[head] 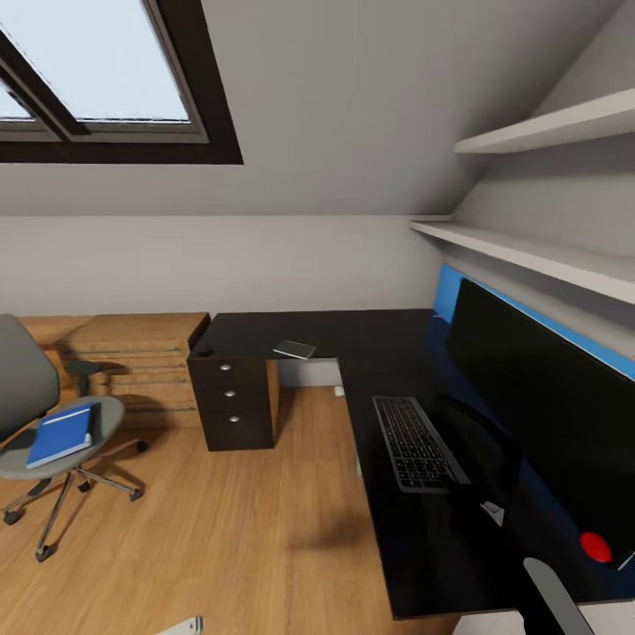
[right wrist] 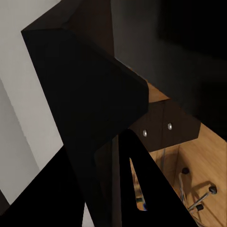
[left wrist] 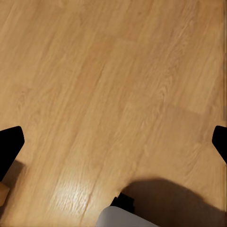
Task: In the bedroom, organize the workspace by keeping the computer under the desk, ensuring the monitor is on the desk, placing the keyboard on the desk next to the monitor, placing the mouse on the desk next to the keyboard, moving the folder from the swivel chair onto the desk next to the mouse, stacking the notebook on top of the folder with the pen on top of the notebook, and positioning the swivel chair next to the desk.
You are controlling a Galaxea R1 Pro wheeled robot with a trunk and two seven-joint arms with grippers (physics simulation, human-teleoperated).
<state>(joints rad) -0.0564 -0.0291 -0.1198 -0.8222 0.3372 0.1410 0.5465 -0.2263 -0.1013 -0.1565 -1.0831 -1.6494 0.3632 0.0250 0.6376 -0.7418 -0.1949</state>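
**Left gripper spread over bare floor, folder on the chair, keyboard on the counter**

The left gripper (left wrist: 113, 142) hangs over the light wood plank floor (left wrist: 113, 71), its 2 dark fingertips (left wrist: 10, 144) at opposite edges of the left wrist view, spread wide with nothing between them. In the right wrist view the right gripper (right wrist: 120, 179) is a dark mass against the black cabinet; I cannot tell whether it is spread or pressed together.

In the head view, at far left the swivel chair (head: 26, 379) stands on the floor, well apart from the counter (head: 388, 344), with the blue folder (head: 62, 434) lying flat on its seat. Behind it sits a light wooden drawer chest (head: 141, 353). Next comes the black 3-drawer cabinet (head: 234, 401) under the counter's left end. A small flat notebook (head: 295, 349) lies on the counter above and just right of it. Further right, the keyboard (head: 414, 441) lies on the counter just in front of the wide monitor (head: 547, 406). Both are well apart from the folder.
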